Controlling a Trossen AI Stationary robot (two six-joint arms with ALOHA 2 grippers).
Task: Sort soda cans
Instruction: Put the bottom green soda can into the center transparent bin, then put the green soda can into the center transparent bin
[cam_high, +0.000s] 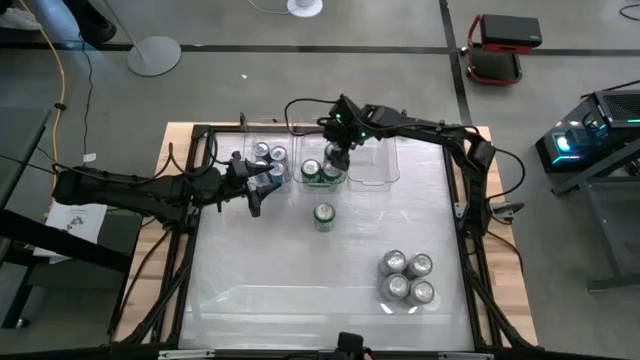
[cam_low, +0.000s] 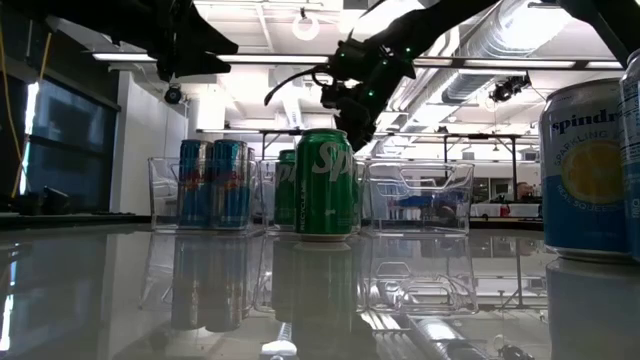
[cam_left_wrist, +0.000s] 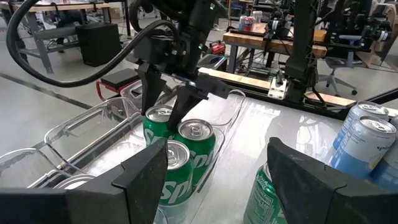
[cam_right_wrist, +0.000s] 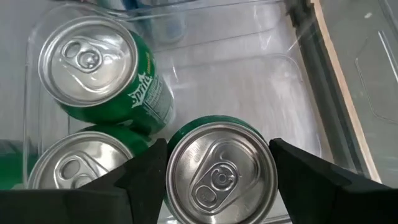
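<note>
My right gripper (cam_high: 337, 157) reaches down into the middle clear bin (cam_high: 322, 183), opening around one green can (cam_right_wrist: 217, 174) beside two other green cans (cam_right_wrist: 93, 68). A further green can (cam_high: 324, 216) stands alone on the table in front of that bin. Blue cans (cam_high: 268, 158) stand in the left bin. Several silver-grey cans (cam_high: 405, 278) stand grouped near the table's near right. My left gripper (cam_high: 262, 192) hovers open beside the blue bin, pointing toward the lone green can (cam_left_wrist: 264, 196). My right gripper releases the green can from between its two fingers at the upper wall just under the rim (cam_right_wrist: 180, 186), one finger on each side. The fingers (cam_left_wrist: 148, 93) come from above, pointing down. The can is upright inside the bin, its top level with its two neighbours.
A third clear bin (cam_high: 372, 165) to the right of the green one holds nothing. The table's middle and near left are bare white surface. Cables and a black frame run along the table's edges.
</note>
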